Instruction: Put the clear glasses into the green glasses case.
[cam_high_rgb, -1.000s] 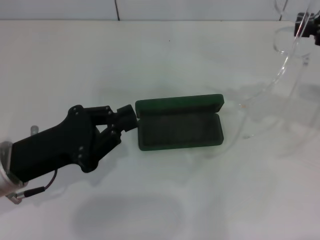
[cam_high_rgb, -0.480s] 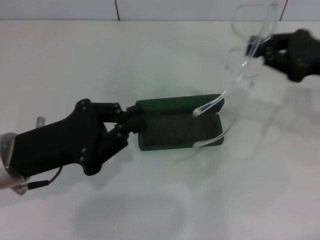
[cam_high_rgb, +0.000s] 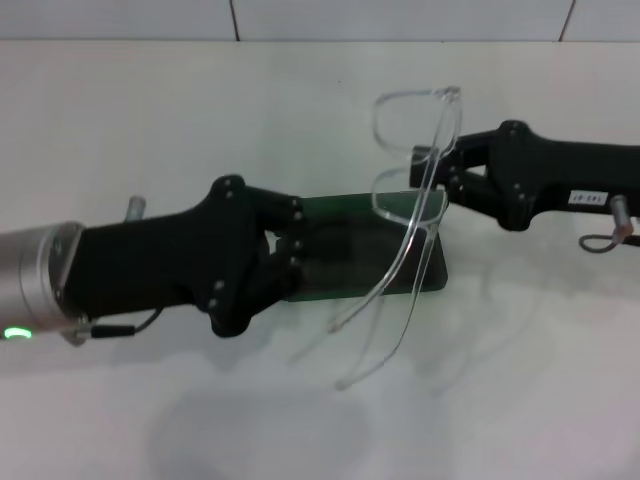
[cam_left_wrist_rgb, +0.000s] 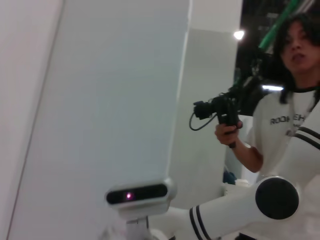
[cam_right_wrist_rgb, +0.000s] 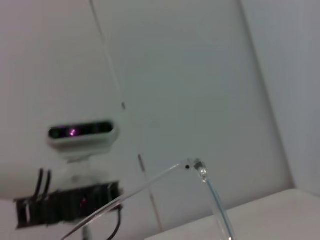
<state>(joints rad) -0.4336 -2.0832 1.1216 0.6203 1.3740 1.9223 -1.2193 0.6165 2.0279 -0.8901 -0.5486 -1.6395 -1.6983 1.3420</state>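
Observation:
The green glasses case (cam_high_rgb: 345, 250) lies open in the middle of the white table, its lid folded back on the far side. My left gripper (cam_high_rgb: 298, 242) comes in from the left and sits shut over the case's left end. The clear glasses (cam_high_rgb: 412, 150) hang in the air above the right half of the case, lens uppermost. Their thin arms slope down towards the front of the table. My right gripper (cam_high_rgb: 440, 170) reaches in from the right and is shut on the glasses' frame beside the lens. One hinge and arm of the glasses (cam_right_wrist_rgb: 199, 166) show in the right wrist view.
The white table (cam_high_rgb: 200, 110) stretches around the case, with a tiled wall along its far edge. The left wrist view looks out into the room, at a person (cam_left_wrist_rgb: 290, 100) holding a camera and at the robot's right arm.
My right gripper has carried the glasses from the far right to above the case's right half. My left gripper has moved right, onto the case's left end.

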